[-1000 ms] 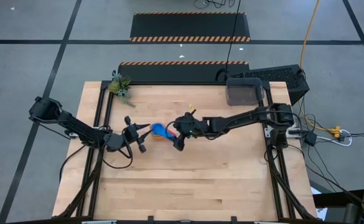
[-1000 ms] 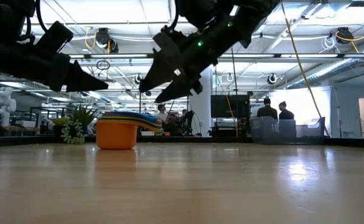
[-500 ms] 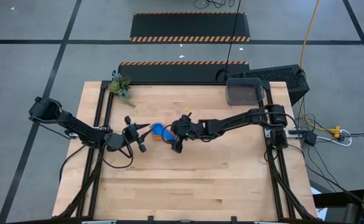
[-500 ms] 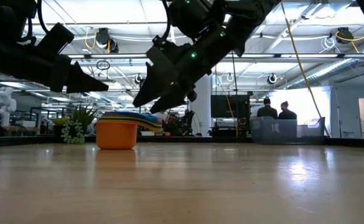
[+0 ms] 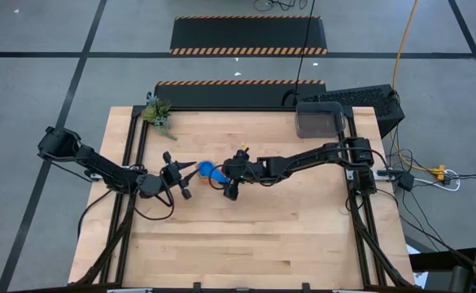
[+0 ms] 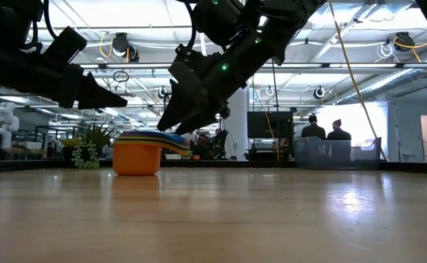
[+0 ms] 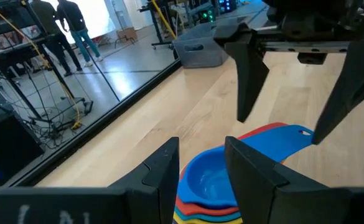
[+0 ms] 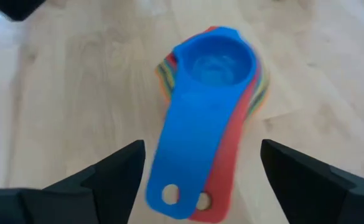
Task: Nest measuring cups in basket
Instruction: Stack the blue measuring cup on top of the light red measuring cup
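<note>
Nested measuring cups [image 8: 210,118], blue uppermost, on table [image 5: 262,236]. Right gripper [image 5: 232,173] above handles, jaws wide. Left gripper [image 5: 181,179] beside stack, jaws apart, empty.

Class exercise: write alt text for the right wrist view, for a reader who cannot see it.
A nested stack of measuring cups sits on the wooden table, blue cup on top, handles pointing toward the camera. The right gripper is open above the handles.

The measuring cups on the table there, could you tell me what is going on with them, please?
The measuring cups sit nested in one stack on the table, blue on top, not yet in the basket at the far right corner. The right gripper hangs open above the stacked handles. The left gripper, partly open, waits beside the stack, holding nothing.
</note>
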`<state>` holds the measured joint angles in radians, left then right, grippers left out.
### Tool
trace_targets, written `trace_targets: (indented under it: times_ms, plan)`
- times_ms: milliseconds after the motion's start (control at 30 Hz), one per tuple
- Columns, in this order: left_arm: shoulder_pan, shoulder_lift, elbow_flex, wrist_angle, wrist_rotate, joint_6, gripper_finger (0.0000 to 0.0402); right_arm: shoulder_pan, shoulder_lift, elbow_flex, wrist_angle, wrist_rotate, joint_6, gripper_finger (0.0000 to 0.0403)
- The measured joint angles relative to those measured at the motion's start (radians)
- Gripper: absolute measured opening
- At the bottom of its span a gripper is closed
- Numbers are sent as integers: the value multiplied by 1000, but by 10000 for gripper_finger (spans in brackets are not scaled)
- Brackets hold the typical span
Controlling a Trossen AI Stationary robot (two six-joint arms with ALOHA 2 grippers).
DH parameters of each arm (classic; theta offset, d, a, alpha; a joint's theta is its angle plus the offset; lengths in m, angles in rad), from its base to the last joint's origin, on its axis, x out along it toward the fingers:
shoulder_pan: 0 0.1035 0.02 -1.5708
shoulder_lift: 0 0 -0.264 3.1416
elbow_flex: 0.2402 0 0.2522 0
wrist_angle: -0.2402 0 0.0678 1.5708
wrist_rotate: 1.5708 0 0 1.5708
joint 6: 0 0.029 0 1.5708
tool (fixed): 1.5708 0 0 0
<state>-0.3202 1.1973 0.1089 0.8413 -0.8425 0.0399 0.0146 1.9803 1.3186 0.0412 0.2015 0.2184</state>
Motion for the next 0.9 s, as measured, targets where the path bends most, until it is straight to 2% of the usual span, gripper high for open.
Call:
trace_targets:
  times_ms: [100,200,300,733,900]
  plan:
    - [0,0,0,0,0,0,131,0,2,0,-1,-41,5,298]
    - [0,0,0,0,0,0,131,0,3,0,-1,-35,5,292]
    - [0,0,0,0,0,0,131,0,3,0,-5,9,5,297]
    - [0,0,0,1,0,0,131,0,3,0,-9,-2,-14,306]
    - [0,0,0,1,0,0,131,0,3,-1,-17,26,-23,302]
